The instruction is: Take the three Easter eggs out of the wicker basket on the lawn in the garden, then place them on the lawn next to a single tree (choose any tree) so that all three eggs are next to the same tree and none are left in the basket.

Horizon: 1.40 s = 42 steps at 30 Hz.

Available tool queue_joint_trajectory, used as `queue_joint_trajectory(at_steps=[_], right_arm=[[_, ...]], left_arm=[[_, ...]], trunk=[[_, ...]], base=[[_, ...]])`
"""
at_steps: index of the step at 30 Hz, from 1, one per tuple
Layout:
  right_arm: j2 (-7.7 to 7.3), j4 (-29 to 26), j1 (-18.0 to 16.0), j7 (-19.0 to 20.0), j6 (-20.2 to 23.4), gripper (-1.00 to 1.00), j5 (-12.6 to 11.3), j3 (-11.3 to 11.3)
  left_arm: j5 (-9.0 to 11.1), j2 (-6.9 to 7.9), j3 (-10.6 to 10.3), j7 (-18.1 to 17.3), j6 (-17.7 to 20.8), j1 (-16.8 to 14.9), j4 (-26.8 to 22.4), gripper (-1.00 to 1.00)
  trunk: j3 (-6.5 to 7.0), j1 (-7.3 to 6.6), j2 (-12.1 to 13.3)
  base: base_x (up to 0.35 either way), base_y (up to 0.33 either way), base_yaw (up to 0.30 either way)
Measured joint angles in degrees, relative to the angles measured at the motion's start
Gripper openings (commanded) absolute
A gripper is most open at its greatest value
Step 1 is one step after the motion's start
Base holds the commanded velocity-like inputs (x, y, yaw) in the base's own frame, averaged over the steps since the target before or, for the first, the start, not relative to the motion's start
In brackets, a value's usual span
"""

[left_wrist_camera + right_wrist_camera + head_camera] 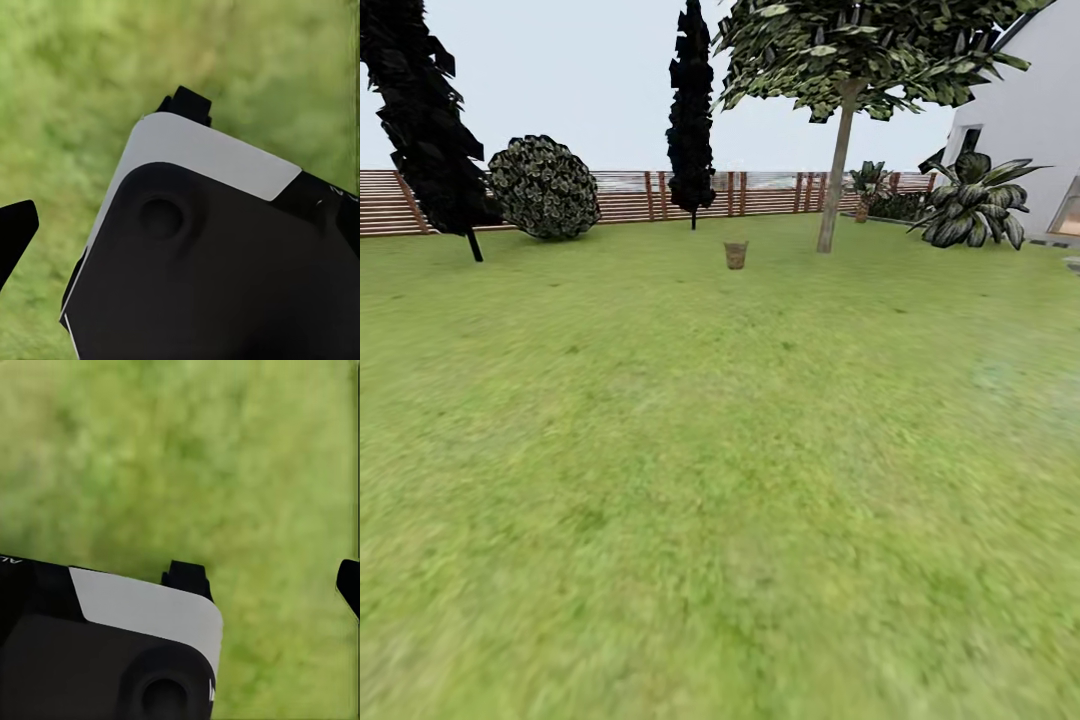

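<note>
Grippers hang low over grass as the robot faces the garden: the left gripper (13, 229) shows one dark fingertip at the frame's edge, and the right gripper (349, 585) likewise. With only one finger of each in sight, I cannot tell whether either is spread or closed. A black-and-white housing (210, 247) crowds both wrist views.

Ahead, the lawn (720, 500) runs broad and bare to a slatted wooden fence (630, 195). A tall tree (838, 150) with a bare grey-brown trunk stands right of centre, with dark cypresses (692, 110) and a round bush (544, 187) off to the left. The wicker basket (736, 255) stands upright on the grass, far from the robot and near that trunk, just to its left. It is too small here to show any eggs.

The risk lies in the approach. Driving in too fast or too straight could bump the light basket, tip it and send eggs rolling. Stopping short would leave the arms overreaching. Veering left could bring the robot to a cypress, though any tree will do.
</note>
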Motion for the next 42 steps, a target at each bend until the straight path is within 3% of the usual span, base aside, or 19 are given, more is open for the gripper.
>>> queue_joint_trajectory(at_steps=[42], right_arm=[[-0.09, 0.00, 0.00, -0.03, 0.00, 1.00, -0.01, 0.00]], left_arm=[[0.00, 0.09, 0.00, -0.04, 0.02, 0.00, 0.00, 1.00]], trunk=[[0.00, 0.00, 0.00]], base=[[0.325, 0.000, 0.000]])
